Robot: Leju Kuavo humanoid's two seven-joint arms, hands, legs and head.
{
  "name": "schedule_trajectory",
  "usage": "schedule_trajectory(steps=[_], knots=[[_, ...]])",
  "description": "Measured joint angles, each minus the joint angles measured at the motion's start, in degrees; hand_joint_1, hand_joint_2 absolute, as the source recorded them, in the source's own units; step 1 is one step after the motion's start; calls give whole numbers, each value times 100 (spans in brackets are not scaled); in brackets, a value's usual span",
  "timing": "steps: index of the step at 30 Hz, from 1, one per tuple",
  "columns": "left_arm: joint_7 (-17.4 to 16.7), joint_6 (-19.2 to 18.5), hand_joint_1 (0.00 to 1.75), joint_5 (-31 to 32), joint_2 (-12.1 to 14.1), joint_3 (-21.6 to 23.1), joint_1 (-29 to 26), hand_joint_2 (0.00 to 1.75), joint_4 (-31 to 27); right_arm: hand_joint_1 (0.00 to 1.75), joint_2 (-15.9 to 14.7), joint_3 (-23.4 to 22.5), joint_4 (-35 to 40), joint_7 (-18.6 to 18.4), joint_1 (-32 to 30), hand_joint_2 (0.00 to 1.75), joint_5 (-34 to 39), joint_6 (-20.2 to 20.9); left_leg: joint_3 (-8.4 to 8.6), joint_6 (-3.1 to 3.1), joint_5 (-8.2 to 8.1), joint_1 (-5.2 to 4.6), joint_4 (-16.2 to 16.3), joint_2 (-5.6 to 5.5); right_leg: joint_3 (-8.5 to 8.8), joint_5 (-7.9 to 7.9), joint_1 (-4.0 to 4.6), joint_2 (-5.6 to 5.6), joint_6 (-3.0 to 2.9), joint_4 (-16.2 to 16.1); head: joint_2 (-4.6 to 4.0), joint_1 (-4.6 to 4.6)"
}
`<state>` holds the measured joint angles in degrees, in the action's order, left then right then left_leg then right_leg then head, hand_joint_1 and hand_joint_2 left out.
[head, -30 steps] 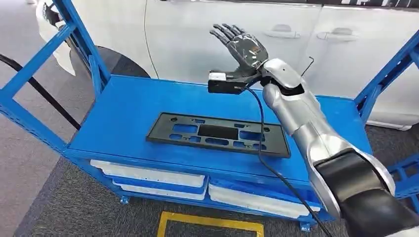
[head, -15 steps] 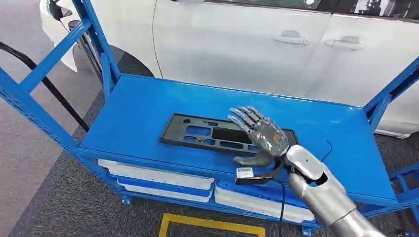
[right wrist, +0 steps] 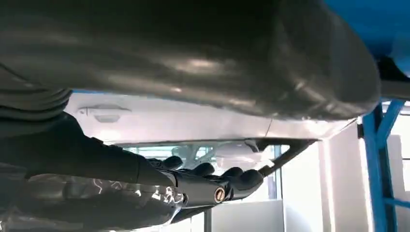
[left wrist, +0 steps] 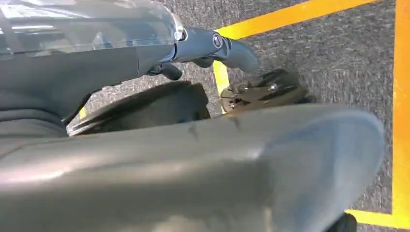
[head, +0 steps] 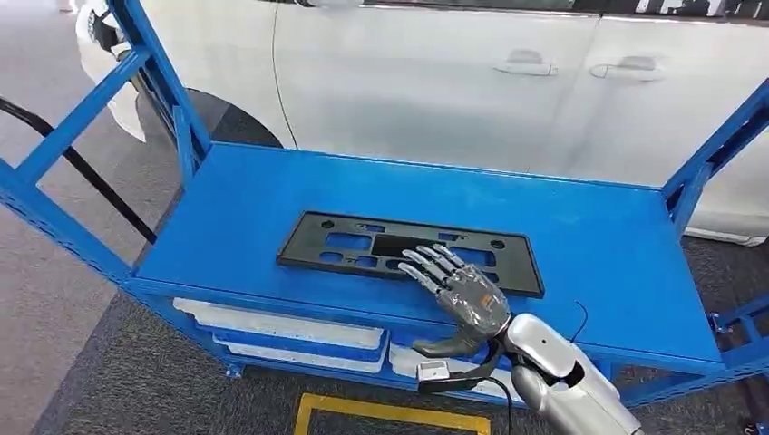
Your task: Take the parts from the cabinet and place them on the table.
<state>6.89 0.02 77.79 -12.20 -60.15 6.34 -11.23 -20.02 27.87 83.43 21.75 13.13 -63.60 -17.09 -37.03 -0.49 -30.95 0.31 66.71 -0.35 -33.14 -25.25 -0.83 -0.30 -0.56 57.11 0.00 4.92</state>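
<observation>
The flat black plastic frame with rectangular cut-outs (head: 410, 253) is seen lying flat on the glossy blue metal counter (head: 272, 208), toward its front edge — thin, stiff and probably light, though slick against the painted surface. The right hand (head: 456, 292) is held open with fingers spread, empty, over the frame's near long edge. A long edge or a cut-out bar is judged the best hold; the left hand hangs open and still over the floor.

plate frame (head: 408, 254) on table (head: 598, 245) — car (head: 453, 82) behind
</observation>
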Motion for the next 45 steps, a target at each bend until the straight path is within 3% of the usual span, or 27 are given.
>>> schedule_trajectory(steps=[2, 3, 5, 7, 8, 11, 13, 14, 17, 18, 19, 20, 21, 22, 23, 27, 28, 29, 32, 33, 34, 35, 37, 39, 42, 43, 45], knots=[[0, 0, 0, 2, 0, 0, -11, 0, 0, 0, 39, 2, -35, 0, -3, 0, -13, -17, -406, -32, -344, 3, 892, 0, -8, -3, 11, -3, -7, 7, 0, 0], [0, 0, 0, 2, 2, 0, -18, 0, 0, 0, 50, 2, -52, 0, -3, 0, -13, -20, -451, -31, -316, 3, 992, 0, -5, -3, 12, -2, -7, 10, 0, 0], [0, -2, 0, 2, 4, 0, -18, 0, 0, 0, 70, 2, -72, 0, -3, 0, -13, -22, -146, -13, 80, 4, 387, 0, 11, -8, 12, 7, -1, 16, 0, 0], [6, -2, 0, 9, 4, 2, -6, 0, 0, 0, 94, 2, -72, -9, 13, 0, -13, -28, 387, 42, 538, 3, -678, 1, 26, -26, 14, 16, 27, 37, 0, 0], [7, -11, 0, 15, 4, 4, 0, 0, 0, 0, 105, 0, -79, -18, 46, 0, -13, -26, 462, 75, 457, -33, -868, -3, 7, -42, 59, 21, 61, 68, 0, 0], [7, -26, 0, 33, 4, 9, -4, 0, 0, 0, 122, -13, -122, -35, 281, 0, -13, 24, 434, 158, 497, -51, -855, -3, -15, -4, 33, 32, 157, 48, 0, 0], [7, -35, 0, 48, -2, 13, 11, 0, 0, 0, 125, -24, -157, -35, 436, 0, -22, 96, 468, 242, 567, -2, -946, 10, -16, -62, 8, 29, 222, 106, 0, 0], [9, -42, 0, 48, -4, 13, 22, 0, 0, 0, 124, -24, -192, -46, 525, 0, -59, 98, 464, 273, 579, 1, -957, 9, -116, -237, 11, 29, 244, 317, 0, 0], [9, -70, 0, 50, -11, 15, 13, 0, 0, 0, 175, 9, -407, -225, 648, 0, -361, 55, 435, 287, 585, -6, -953, 6, -750, -861, -5, 29, 305, 1674, 0, 0], [9, -72, 0, 50, -11, 15, 7, 0, 0, 0, 199, 24, -478, -264, 649, 0, -424, 55, 434, 287, 585, -6, -952, 4, -850, -870, -9, 29, 311, 1869, 0, 0], [9, -74, 0, 50, -11, 15, 4, 0, 0, 0, 208, 39, -525, -275, 652, 0, -452, 53, 437, 285, 584, -6, -950, 1, -808, -747, -11, 29, 310, 1766, 0, 0], [9, -74, 0, 50, -11, 15, 6, 0, 0, 0, 221, 55, -551, -295, 665, 0, -472, 44, 447, 281, 580, -6, -944, -3, -632, -507, -11, 28, 301, 1403, 0, 0], [9, -76, 0, 50, -15, 18, 9, 0, 0, 0, 229, 68, -579, -315, 689, 175, -498, 28, 462, 266, 571, -5, -940, -6, -372, -237, -11, 27, 284, 884, 0, 0], [9, -79, 0, 55, -22, 17, 11, 0, 0, 0, 247, 81, -610, -371, 724, 175, -569, 11, 476, 243, 555, -6, -931, -6, -87, 14, -10, 27, 258, 321, 0, 0], [7, -85, 0, 63, -24, 17, 14, 0, 0, 0, 258, 94, -658, -455, 772, 175, -669, 2, 465, 219, 543, -29, -923, -5, 43, -50, 11, 29, 222, 89, 0, 0], [-4, -94, 0, 81, -24, 26, 23, 0, 0, 0, 385, 144, -1089, -888, 1028, 175, -1126, 33, 437, 99, 561, -33, -928, 1, -10, -16, 49, 43, 106, 39, 0, 0], [-4, -94, 0, 81, -22, 31, 32, 0, 0, 0, 446, 155, -1242, -940, 1127, 0, -1161, 42, 413, 66, 512, -42, -892, -1, 16, 15, -8, 30, 60, -12, 0, 0], [-2, -94, 0, 81, -22, 35, 40, 0, 0, 0, 496, 168, -1463, -977, 1270, 0, -1185, 28, 351, 34, 377, -30, -704, 3, 19, 18, -6, 31, 27, -21, 0, 0], [2, -94, 0, 66, -22, 35, 44, 0, 0, 0, 601, 188, -2036, -918, 1532, 0, -1154, -59, -284, -19, -232, -5, 628, 2, 4, 18, 15, 13, -9, -15, 0, 0], [4, -94, 0, 63, -20, 35, 38, 0, 0, 0, 634, 197, -2184, -905, 1567, 0, -1150, -81, -423, -28, -281, -5, 902, 2, 2, 18, 17, 7, -9, -10, 0, 0], [4, -94, 0, 63, -20, 35, 32, 0, 0, 0, 647, 203, -2309, -905, 1586, 0, -1150, -107, -431, -27, -189, -5, 887, 3, 5, 17, 18, 6, -9, -5, 0, 0], [4, -94, 0, 63, -17, 35, 30, 0, 0, 0, 662, 208, -2401, -918, 1595, 0, -1150, -142, -302, -19, 24, -5, 591, 3, 9, 13, 18, 6, -6, 1, 0, 0], [4, -94, 0, 63, -15, 35, 34, 0, 0, 0, 684, 216, -2524, -981, 1634, 0, -1180, -160, 197, 22, 563, -1, -453, 3, 20, -7, 17, 17, 22, 25, 0, 0], [-2, -94, 0, 63, -15, 37, 38, 0, 0, 0, 693, 219, -2599, -1084, 1671, 0, -1256, -162, 388, 82, 554, -28, -888, -1, -24, -25, 62, 35, 72, 75, 0, 0], [-11, -94, 0, 70, -15, 52, 12, 0, 0, 0, 693, 221, -2703, -1217, 1706, 0, -1350, -136, 353, 172, 571, -42, -862, -5, -26, 9, 46, 36, 172, 35, 0, 0], [-11, -94, 0, 72, -22, 59, 17, 0, 0, 0, 693, 221, -2765, -1268, 1748, 175, -1392, -127, 380, 227, 614, 3, -920, 4, -39, -21, 42, 42, 205, 55, 0, 0], [-7, -94, 0, 74, -22, 70, 53, 0, 0, 0, 695, 223, -2956, -1358, 1882, 175, -1519, -136, 370, 276, 631, 3, -929, 9, -220, -326, 20, 34, 248, 492, 0, 0]])
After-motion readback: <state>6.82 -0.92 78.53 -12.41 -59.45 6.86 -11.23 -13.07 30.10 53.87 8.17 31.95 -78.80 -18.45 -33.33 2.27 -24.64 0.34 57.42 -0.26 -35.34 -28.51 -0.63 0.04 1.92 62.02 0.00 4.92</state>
